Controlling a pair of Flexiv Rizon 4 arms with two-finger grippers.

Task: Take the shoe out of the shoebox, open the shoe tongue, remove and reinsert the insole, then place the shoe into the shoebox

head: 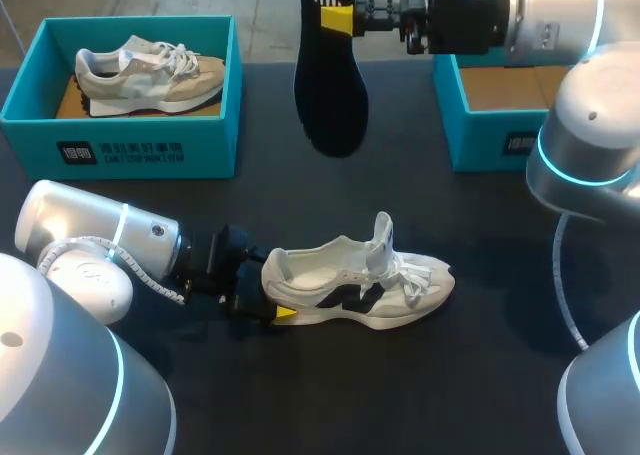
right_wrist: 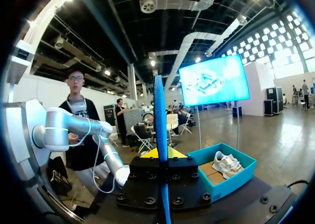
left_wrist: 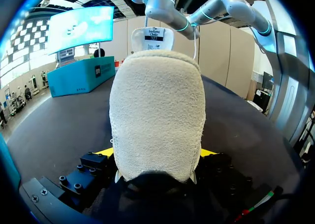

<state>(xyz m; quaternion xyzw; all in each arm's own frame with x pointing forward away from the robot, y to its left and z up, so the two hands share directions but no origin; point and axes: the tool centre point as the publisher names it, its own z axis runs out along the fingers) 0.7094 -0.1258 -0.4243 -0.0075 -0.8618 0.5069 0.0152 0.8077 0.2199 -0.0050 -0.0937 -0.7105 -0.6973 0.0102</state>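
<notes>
The white shoe with the black side mark (head: pixel 350 280) sits on its sole in the lower middle of the head view, on the dark worktop (head: pixel 480 375). The left jaws are clamped on its heel. The right jaws are clamped on the long black insole (head: pixel 330 95), which hangs wide end down in the upper middle.

I think the insole goes back in now. Hold the heel firm, poke the wide end in under the raised tongue (head: pixel 383 237), then slide it flat.

The head view shows one yellow tip (head: pixel 285 315) at the heel. The left wrist view shows one on each side.
</notes>
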